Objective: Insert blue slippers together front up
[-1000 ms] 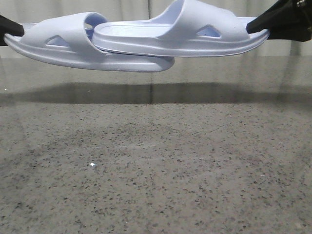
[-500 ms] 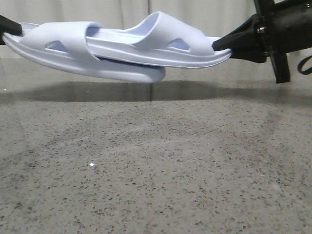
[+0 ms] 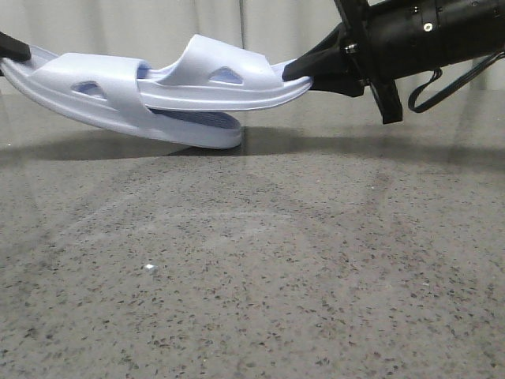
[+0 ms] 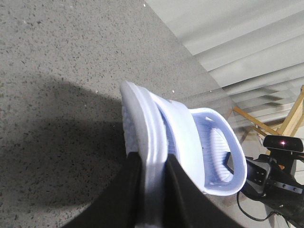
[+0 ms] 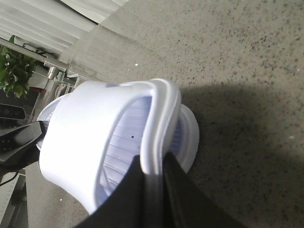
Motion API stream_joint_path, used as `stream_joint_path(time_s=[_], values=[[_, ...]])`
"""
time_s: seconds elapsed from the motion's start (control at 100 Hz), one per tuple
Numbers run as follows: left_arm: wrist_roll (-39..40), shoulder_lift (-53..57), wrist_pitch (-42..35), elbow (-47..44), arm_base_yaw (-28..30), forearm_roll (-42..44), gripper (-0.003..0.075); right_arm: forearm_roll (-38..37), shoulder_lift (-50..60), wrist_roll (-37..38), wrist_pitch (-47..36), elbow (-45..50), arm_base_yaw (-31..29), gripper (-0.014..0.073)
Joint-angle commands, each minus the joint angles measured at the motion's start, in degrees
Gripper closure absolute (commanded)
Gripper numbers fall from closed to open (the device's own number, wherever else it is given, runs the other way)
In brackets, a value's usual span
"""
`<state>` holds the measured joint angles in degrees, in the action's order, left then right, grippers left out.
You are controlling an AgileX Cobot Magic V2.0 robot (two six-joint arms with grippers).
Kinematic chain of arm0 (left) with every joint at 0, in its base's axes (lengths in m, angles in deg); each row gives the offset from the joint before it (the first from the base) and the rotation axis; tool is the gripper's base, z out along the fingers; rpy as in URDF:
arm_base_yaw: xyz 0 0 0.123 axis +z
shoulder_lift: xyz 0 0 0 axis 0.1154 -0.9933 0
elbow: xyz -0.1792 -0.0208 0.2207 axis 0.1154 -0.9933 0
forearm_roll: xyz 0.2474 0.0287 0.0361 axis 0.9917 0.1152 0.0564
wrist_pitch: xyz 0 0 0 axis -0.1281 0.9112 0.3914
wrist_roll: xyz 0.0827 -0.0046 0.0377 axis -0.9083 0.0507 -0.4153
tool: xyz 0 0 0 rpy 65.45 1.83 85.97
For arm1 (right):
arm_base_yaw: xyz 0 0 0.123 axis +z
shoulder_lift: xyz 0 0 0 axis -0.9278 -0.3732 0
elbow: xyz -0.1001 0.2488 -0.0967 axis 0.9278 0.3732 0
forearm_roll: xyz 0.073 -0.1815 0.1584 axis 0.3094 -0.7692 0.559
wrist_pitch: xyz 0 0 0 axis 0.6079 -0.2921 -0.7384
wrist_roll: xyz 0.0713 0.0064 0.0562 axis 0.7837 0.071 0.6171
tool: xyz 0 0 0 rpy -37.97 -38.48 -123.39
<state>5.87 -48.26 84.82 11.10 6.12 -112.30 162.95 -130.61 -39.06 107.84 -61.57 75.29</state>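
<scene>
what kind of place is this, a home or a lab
Probably a lab or test room, not a home: a bare speckled stone-look table, pale slatted blinds behind it, and a camera on a wooden stand. A potted plant stands off to one side.

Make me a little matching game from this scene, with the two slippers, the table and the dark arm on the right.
Things:
1. Left-hand slipper
2. Right-hand slipper
3. Table
4. Right arm

States:
A. Grey, speckled, glossy
B. Pushed partway under the other slipper's strap
C. Black, cable looped beside it
D. Tilted, its low end nearest the table

Pairs: 1-D, 2-B, 3-A, 4-C
</scene>
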Motion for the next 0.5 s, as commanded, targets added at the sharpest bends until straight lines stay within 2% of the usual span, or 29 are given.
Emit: stream_joint_path(time_s=[0.0,0.12,0.49], values=[[0.0,1.8,11.1,1.6,-1.3,-3.9,0.0705,-0.4,2.6,-1.4,11.1,-1.9,1.3,0.0582],[0.0,1.8,11.1,1.6,-0.8,-3.9,0.0705,-1.4,2.6,-1.2,13.2,-1.9,-1.0,0.0449],[-0.2,1.8,10.1,1.6,2.4,-3.5,0.0705,-5.7,3.3,2.8,25.1,-1.9,-14.4,0.0442]])
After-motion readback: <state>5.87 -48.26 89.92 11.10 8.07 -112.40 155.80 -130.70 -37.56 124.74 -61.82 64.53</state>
